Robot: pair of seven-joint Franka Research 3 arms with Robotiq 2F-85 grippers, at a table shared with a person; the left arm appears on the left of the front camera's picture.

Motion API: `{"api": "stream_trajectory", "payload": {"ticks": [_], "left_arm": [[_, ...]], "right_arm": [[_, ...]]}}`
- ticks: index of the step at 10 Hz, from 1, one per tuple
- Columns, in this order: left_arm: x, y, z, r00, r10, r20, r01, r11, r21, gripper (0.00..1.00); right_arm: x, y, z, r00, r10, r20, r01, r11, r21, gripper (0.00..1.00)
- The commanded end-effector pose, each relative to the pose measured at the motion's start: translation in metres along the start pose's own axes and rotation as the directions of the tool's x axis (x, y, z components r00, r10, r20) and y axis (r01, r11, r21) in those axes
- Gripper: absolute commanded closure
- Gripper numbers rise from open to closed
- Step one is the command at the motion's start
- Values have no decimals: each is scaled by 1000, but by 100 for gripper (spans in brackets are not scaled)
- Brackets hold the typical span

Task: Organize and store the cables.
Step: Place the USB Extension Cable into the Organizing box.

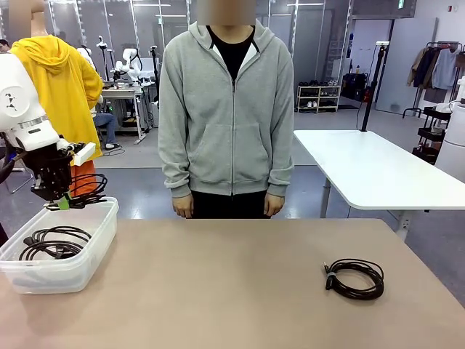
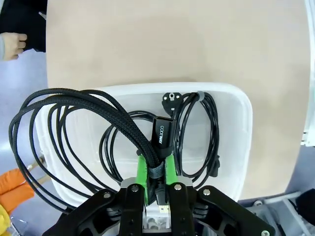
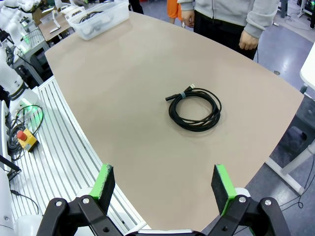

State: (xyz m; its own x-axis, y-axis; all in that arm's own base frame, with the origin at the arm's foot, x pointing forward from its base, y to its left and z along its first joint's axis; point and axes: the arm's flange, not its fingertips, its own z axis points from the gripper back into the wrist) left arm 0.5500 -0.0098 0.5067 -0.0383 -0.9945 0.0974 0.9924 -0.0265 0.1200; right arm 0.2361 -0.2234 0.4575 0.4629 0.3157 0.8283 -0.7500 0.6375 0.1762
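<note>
Above the white bin [image 1: 67,277], left gripper [image 2: 155,169] clamped on a coiled cable [image 2: 74,104]; right gripper [image 3: 163,181] spread wide.

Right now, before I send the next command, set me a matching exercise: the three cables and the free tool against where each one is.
Things:
1 braided cable
2 cord with round plug
3 thin coiled cable
4 right tool

Places or states:
a lying in the bin
b open, holding nothing
c clamped in the left tool, above the bin
d loose on the bare table

Pairs: 1-c, 2-a, 3-d, 4-b
</note>
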Motion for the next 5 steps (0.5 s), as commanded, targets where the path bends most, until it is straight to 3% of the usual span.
{"api": "stream_trajectory", "payload": {"ticks": [1, 3, 5], "left_arm": [[-4, 1, -16, 999, 24, -24, -24, 1000, -18, 84], [-6, 4, -46, 997, 40, -60, -45, 996, -80, 84], [-6, 6, -52, 991, 62, -119, -71, 995, -72, 84]], "right_arm": [[-1, 0, 1, 1000, 19, 16, -19, 1000, 2, 0], [-1, 0, 1, 1000, 19, 16, -19, 1000, 2, 0], [-1, 0, 1, 1000, 19, 16, -19, 1000, 2, 0]]}}
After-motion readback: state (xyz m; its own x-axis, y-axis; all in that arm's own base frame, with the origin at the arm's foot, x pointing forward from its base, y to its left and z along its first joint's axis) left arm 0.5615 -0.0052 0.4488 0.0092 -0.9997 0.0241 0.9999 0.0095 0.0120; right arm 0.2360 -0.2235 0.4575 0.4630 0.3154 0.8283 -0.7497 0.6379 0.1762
